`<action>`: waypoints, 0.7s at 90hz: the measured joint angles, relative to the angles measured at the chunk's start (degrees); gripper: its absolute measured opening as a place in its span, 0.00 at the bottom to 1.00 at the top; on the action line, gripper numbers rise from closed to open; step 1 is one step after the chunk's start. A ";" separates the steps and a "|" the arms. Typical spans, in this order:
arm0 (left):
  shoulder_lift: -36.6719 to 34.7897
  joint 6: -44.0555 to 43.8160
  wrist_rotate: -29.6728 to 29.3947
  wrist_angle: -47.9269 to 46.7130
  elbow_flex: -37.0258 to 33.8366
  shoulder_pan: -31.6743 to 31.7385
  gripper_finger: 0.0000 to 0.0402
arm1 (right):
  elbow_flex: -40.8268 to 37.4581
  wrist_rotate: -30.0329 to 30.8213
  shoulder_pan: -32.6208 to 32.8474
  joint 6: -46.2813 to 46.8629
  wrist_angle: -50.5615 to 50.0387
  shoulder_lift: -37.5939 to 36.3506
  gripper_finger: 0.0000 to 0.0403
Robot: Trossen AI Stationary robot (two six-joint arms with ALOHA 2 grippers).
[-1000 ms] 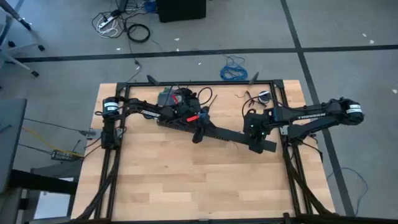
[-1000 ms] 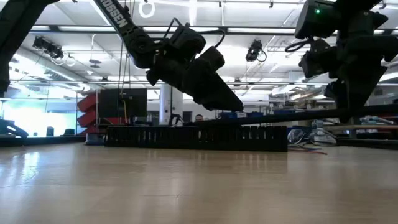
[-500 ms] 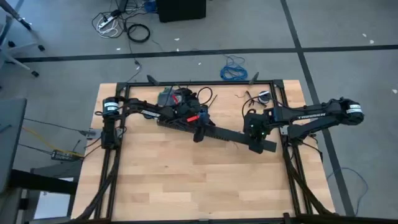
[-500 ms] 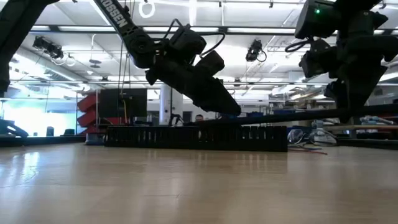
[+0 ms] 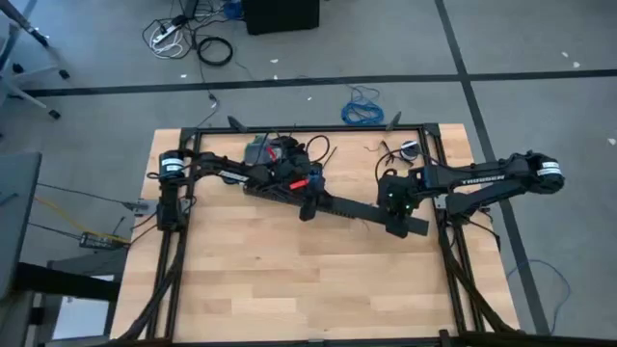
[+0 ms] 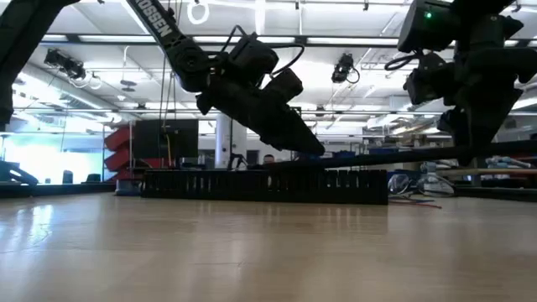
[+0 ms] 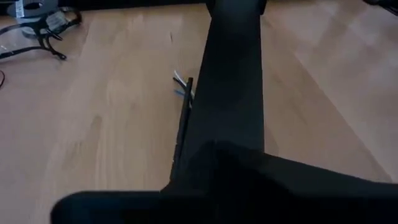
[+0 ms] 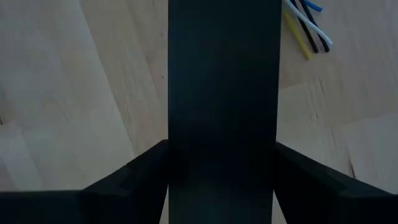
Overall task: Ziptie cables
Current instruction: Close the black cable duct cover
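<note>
1. You look down on a pale wooden table, framed by a black rail along its edges.
2. A long black strip crosses the middle of the board.
3. Thin cables, their yellow, black, white and blue ends showing, lie on the wood just beside that strip.
4. A small tangle of dark cords rests near the far right corner.
5. The near half of the board shows bare wood grain.
</note>
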 joint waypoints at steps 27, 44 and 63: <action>0.00 0.10 0.07 -0.84 0.00 0.00 0.00 | 0.00 0.00 0.00 -0.04 0.00 0.00 0.60; 0.75 0.11 0.21 -0.67 0.07 0.00 0.00 | 0.00 -0.02 0.02 -0.04 0.04 0.00 0.60; 2.91 -0.26 1.12 1.75 0.17 -0.04 0.00 | -0.04 -0.35 0.02 0.06 -0.57 0.04 0.60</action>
